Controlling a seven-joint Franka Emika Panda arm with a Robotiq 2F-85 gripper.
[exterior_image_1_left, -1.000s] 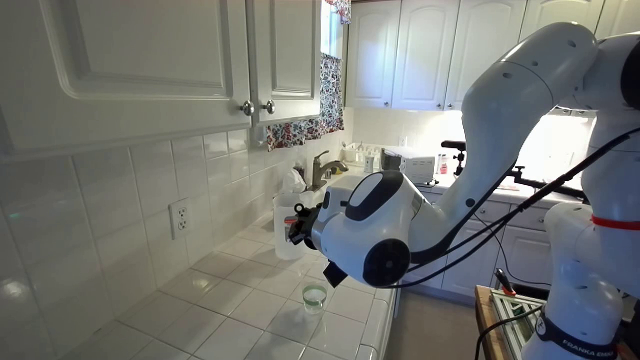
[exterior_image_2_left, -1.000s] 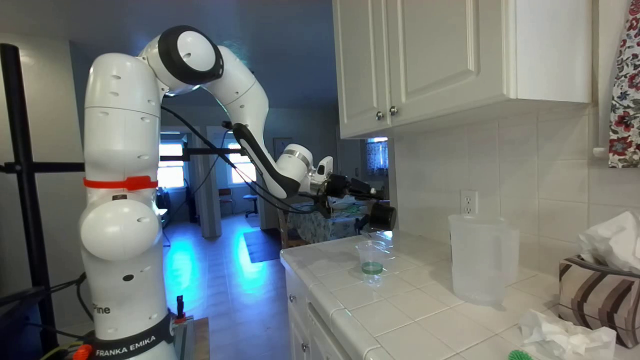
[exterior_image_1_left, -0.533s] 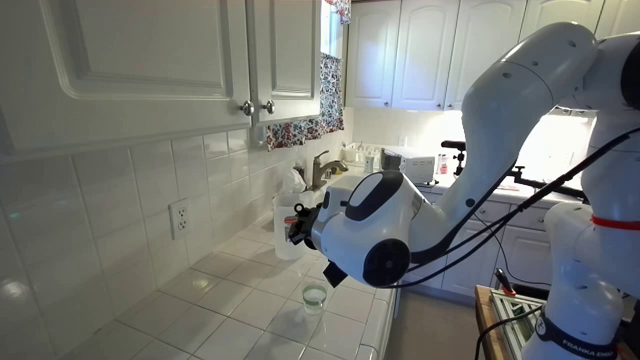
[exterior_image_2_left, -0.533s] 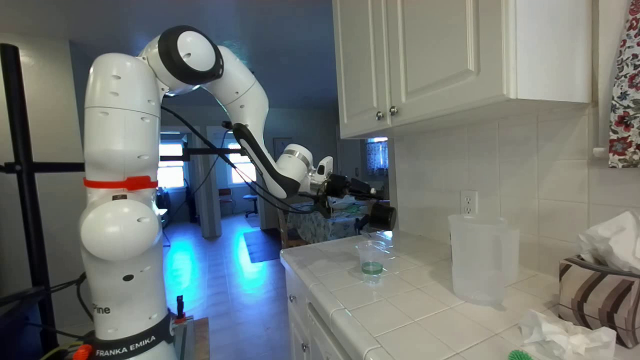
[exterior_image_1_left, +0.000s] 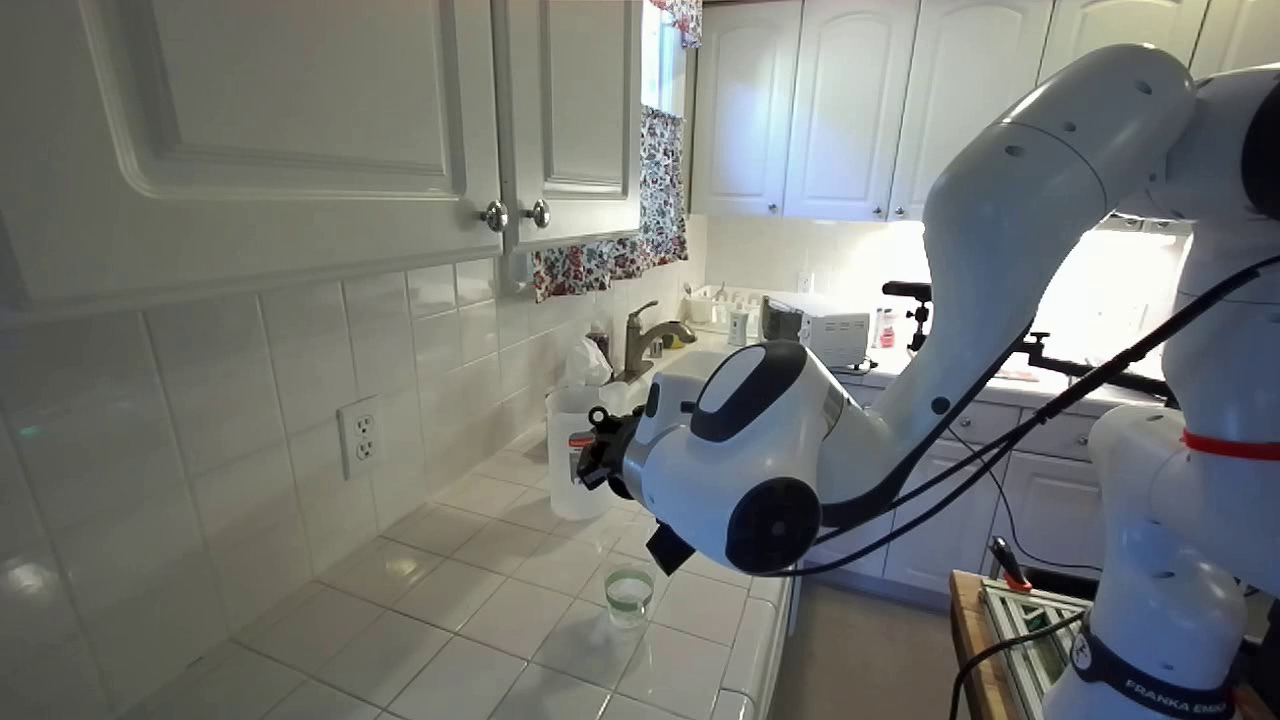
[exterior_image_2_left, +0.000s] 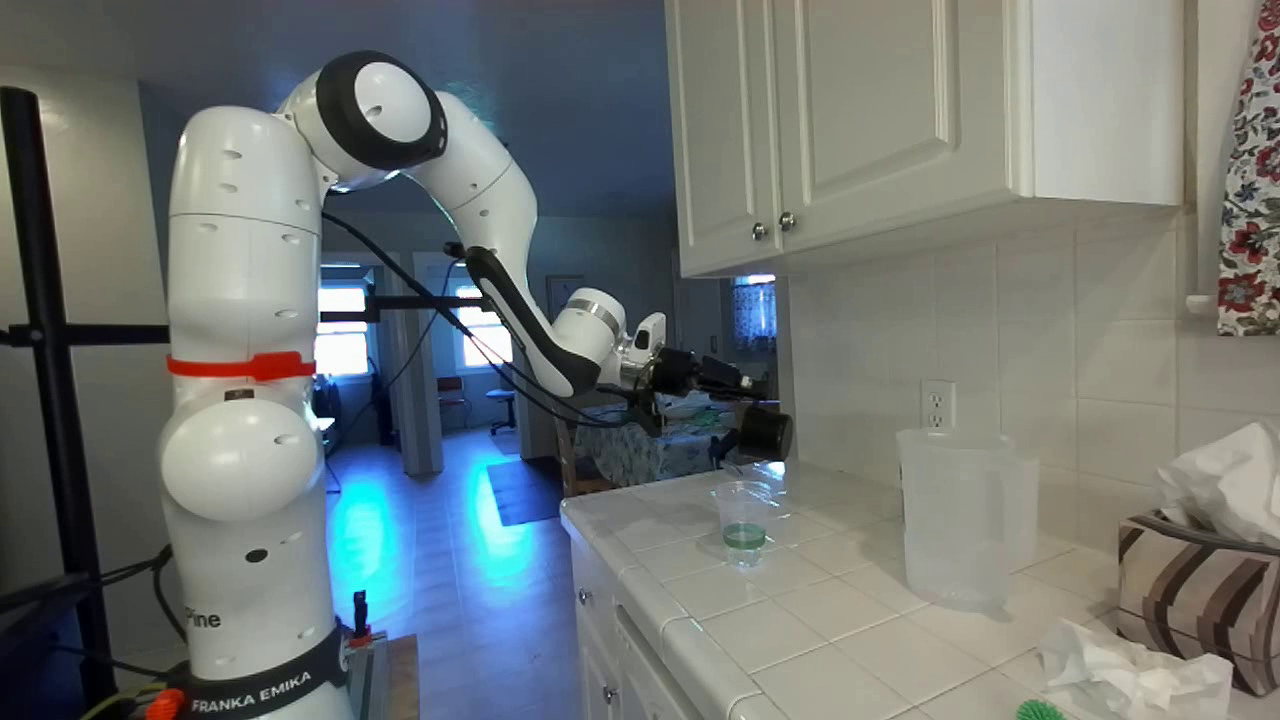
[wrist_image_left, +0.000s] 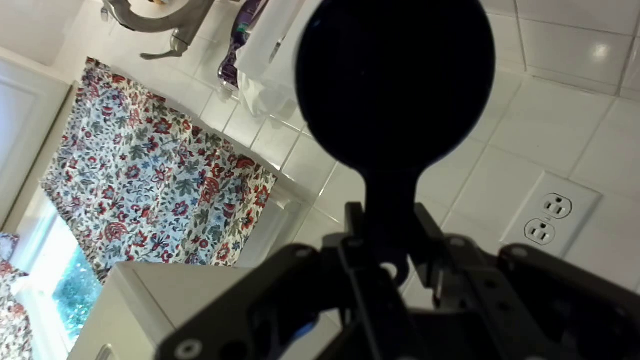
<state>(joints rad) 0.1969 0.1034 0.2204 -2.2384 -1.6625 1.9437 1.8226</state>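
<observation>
1. the end effector (wrist_image_left: 390, 220) is clenched on the handle (wrist_image_left: 391, 192) of a black scoop (exterior_image_2_left: 765, 433); one finger presses on each side.
2. the round bowl of this scoop is beyond the fingertips, outside the grip. in an exterior view i see that it hangs lower than the fingertips, and slightly farther out from the arm (exterior_image_2_left: 490, 190).
3. in the wrist view, the bowl fills the upper middle part, and the handle runs from it down between the fingers.
4. scoop and end effector are both in the air, over the desk (exterior_image_2_left: 830, 655), which is covered with white tiles.
5. a clear cup (exterior_image_2_left: 743, 515), green near its bottom, stands upright on the desk, lower than the scoop and apart from it. whether the scoop is exactly above this cup, i cannot tell.
6. a translucent jug (exterior_image_1_left: 577, 495) stands near the tiled wall (exterior_image_1_left: 250, 480); in an exterior view the end effector hides a part of it.
7. on the same desk there are a striped tissue box (exterior_image_2_left: 1195, 600) and, just beside it, a crumpled tissue (exterior_image_2_left: 1140, 675); both are well apart from the end effector.
</observation>
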